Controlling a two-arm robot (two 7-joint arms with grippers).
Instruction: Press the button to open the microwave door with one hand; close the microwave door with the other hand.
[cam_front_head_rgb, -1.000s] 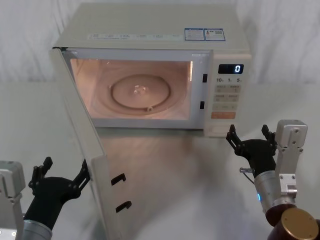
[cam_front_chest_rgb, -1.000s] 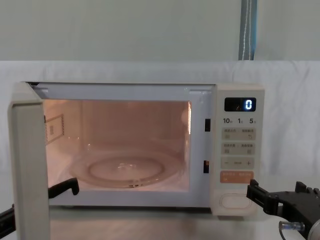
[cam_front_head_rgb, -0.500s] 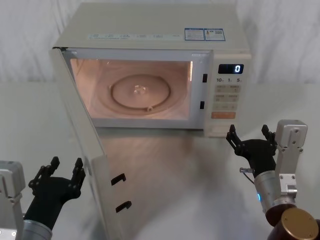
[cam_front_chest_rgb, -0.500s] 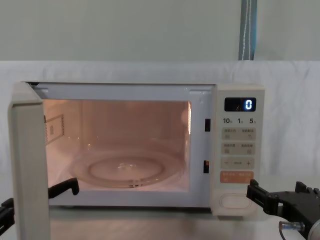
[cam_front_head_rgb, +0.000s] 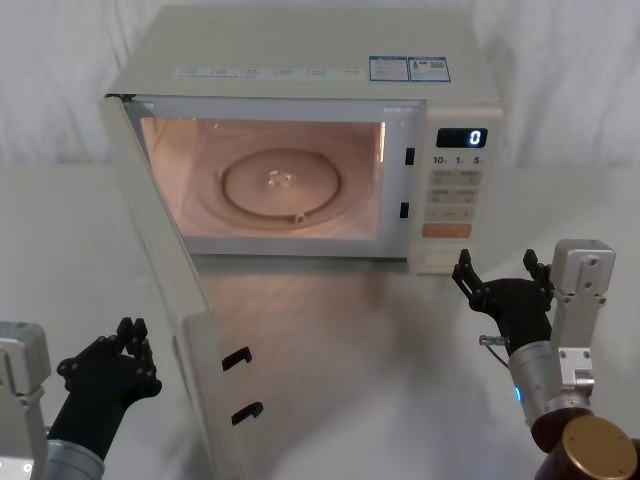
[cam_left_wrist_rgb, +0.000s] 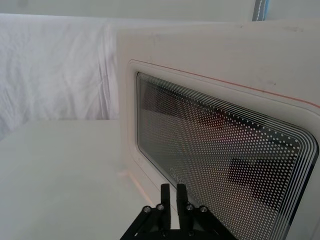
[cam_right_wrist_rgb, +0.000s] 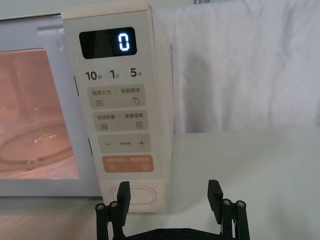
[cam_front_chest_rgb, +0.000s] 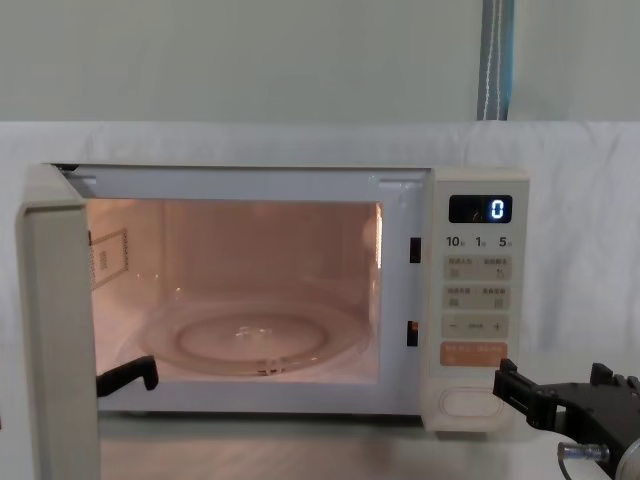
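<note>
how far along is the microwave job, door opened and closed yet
Opening looks done: the microwave door stands swung wide, the cavity lit, and the right tool sits open just in front of the button, not touching it. In hand: the left tool, fingers shut, is at the door's outer face, near the window. Left: pushing the door closed.

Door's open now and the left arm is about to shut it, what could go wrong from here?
1. The left claw is shut and sits outside the microwave door, near its free edge. A push there may slip off the edge.
2. The door's latch hooks stick out. A weak push may leave them unlatched.
3. The right claw, open, hangs in front of the button. A bump may reopen the door.
</note>
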